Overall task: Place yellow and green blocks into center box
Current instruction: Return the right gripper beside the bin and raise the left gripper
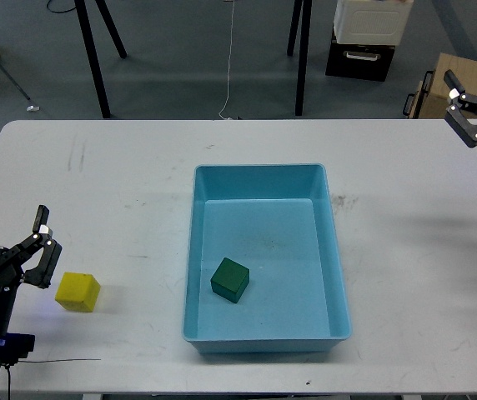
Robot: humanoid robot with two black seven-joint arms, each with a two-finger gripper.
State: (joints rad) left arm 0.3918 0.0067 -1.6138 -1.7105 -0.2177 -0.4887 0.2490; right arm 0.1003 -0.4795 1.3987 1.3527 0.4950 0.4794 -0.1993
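Green block (pixel 230 280) already lies inside the blue tray (pixel 335 250), while left of the tray the left pincer (pixel 43 242) gapes beside the yellow block (pixel 77 292); the right pincer (pixel 465 112), raised off to the tray's right, looks parted and empty.

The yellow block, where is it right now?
In the head view, the yellow block sits on the white table, left of the blue tray, beside the left gripper.

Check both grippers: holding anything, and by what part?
Nothing held. Left gripper is open beside the yellow block, apart from it; right gripper is open, empty. Green block lies in the tray.
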